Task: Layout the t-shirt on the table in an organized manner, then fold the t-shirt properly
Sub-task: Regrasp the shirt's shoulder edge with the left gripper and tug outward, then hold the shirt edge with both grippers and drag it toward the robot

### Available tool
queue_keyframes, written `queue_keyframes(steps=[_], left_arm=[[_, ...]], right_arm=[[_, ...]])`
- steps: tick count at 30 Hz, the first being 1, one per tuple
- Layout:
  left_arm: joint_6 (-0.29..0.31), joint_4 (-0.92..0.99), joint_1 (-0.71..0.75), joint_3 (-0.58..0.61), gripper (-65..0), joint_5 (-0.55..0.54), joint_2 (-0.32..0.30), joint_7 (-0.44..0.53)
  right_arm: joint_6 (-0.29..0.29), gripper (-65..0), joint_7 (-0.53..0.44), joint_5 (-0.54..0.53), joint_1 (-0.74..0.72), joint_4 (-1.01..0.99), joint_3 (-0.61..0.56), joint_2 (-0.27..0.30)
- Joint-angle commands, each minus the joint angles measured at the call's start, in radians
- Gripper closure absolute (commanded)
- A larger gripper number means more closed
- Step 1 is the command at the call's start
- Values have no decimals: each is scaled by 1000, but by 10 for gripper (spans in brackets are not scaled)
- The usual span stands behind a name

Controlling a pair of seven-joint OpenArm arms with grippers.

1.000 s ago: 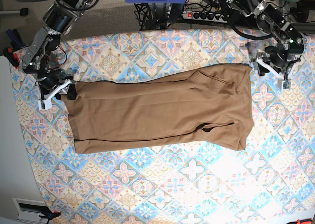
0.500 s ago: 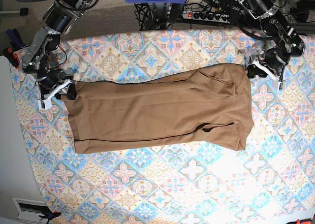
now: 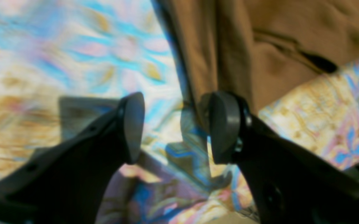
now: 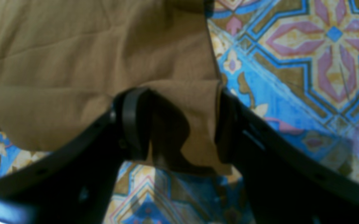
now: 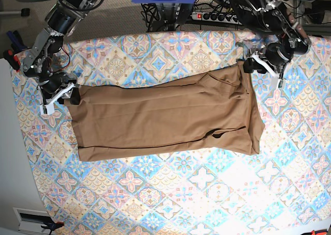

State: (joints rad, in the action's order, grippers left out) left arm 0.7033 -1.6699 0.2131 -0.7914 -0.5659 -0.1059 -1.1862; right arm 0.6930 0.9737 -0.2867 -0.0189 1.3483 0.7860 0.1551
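T-shirt lies on the table, spread between the 2 pincers, its brown cloth wrinkled and partly folded over near the left pincer.

The left pincer stands partly open, its 2 fingers well apart. 1 finger overlaps the t-shirt's edge in the wrist view; whether it touches the cloth, I cannot tell. Patterned cover shows between the fingers, and nothing is clamped there.

The right pincer is also partly open, over a corner of the t-shirt. Brown cloth shows between its 2 fingers, but they stand apart and do not pinch it together. Patterned cover shows just beside that corner.

In the base view, a dark gap in the folds sits below the left pincer, and 1 flap of cloth lies beside that gap, farther from the right pincer.
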Motion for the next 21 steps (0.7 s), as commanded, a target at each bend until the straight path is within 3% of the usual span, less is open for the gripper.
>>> queue_keyframes(steps=[1,9,12,16,19,21], left_arm=[[-5,-2,-8,-3,-325,13,-16,-21],[-5,96,-36,0,-319,13,-21,-19],[-5,96,-45,2,-235,13,-19,-19],[-5,99,-67,20,-3,50,-18,-21],[-5,99,-77,79,0,113,-19,-22],[-5,99,-79,103,0,152,-15,-22]], right_arm=[[5,-309,-3,-4,-10,13,0,16],[5,-309,-3,-4,-8,21,-46,16],[5,-308,-3,-4,10,21,-50,16],[5,-307,-3,-4,14,23,-50,16],[5,-300,-3,-4,20,23,-52,16],[5,-243,-2,-4,20,23,-52,16]])
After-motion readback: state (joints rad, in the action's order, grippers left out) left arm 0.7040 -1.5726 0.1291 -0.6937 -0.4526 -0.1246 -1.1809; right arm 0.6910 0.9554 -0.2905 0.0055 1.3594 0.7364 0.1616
